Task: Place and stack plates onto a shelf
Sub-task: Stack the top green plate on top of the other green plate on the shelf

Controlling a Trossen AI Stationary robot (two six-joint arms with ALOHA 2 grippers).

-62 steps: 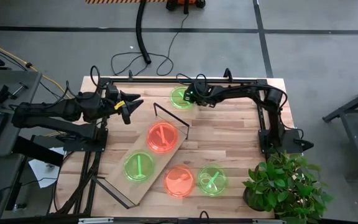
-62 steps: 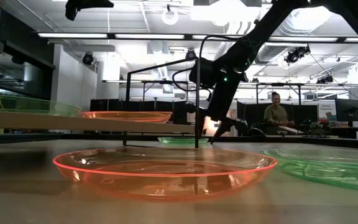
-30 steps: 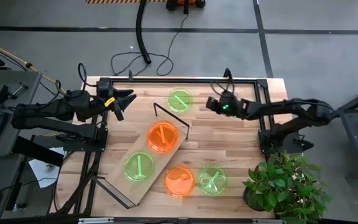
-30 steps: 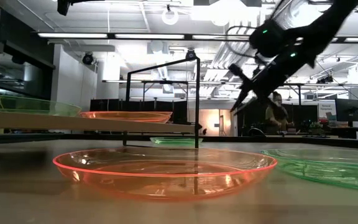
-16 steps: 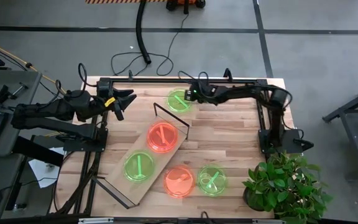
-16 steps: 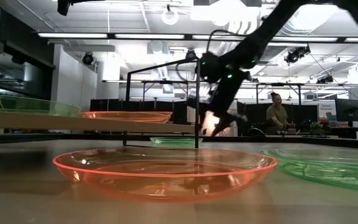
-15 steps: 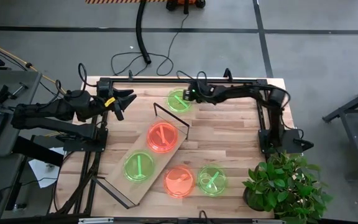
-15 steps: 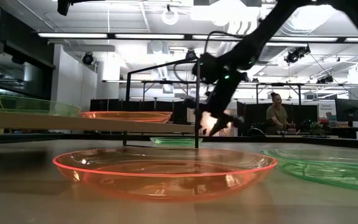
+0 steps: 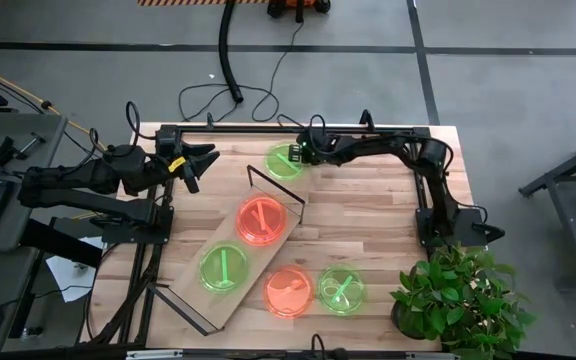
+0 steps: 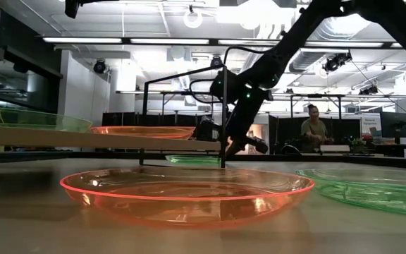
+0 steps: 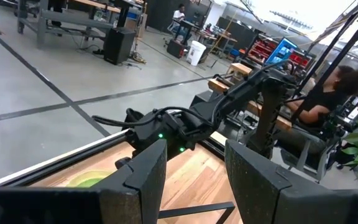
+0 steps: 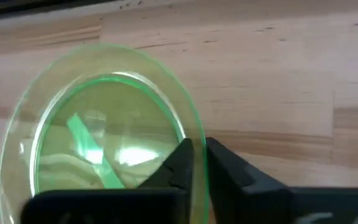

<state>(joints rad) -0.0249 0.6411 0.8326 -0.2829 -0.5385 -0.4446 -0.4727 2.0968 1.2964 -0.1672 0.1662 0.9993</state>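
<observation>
— Right end effector (image 9: 303, 153), where are you?
— At the upper-centre green plate (image 9: 286, 161), my nearly closed fingers straddling its right rim; the shelf (image 9: 230, 262) lies lower left.
— And the left end effector (image 9: 205, 163)?
— Open, empty, farther off.

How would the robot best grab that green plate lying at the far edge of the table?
By its thin rim. The green plate lies flat, so only the raised edge fits between the fingers. The right pincer straddles the rim on the side toward its own arm, one finger inside, one outside.
</observation>
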